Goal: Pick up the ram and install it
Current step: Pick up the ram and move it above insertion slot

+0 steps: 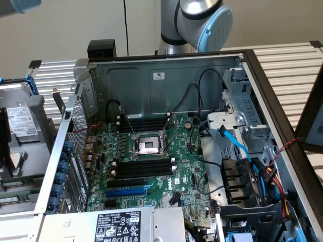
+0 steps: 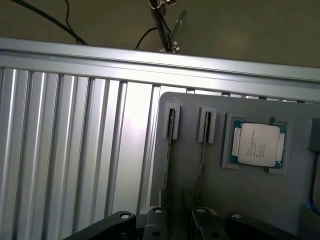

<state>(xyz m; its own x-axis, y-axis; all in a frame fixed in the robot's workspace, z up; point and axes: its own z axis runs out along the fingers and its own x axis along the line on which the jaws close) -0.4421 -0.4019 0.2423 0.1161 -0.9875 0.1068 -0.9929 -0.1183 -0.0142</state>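
Note:
Two ram sticks stand on edge in a grey holder tray (image 2: 250, 200), each in its own grey clip. In the wrist view they are thin strips seen edge-on: one ram stick (image 2: 170, 131) and a second (image 2: 205, 135). My gripper (image 2: 178, 219) hovers over the tray's near end, roughly in line with the gap between the sticks. It is open and holds nothing. In the exterior view the open computer case shows the motherboard with two banks of black memory slots (image 1: 144, 167) (image 1: 143, 124) either side of the CPU socket (image 1: 148, 144).
A loose CPU chip (image 2: 259, 145) sits in a recess of the tray beside the sticks. The tray rests on a ribbed aluminium table (image 2: 75, 150). Inside the case are a blue expansion slot (image 1: 126, 191), cables (image 1: 237, 146) and a drive cage (image 1: 247, 116). The arm (image 1: 202, 22) rises behind it.

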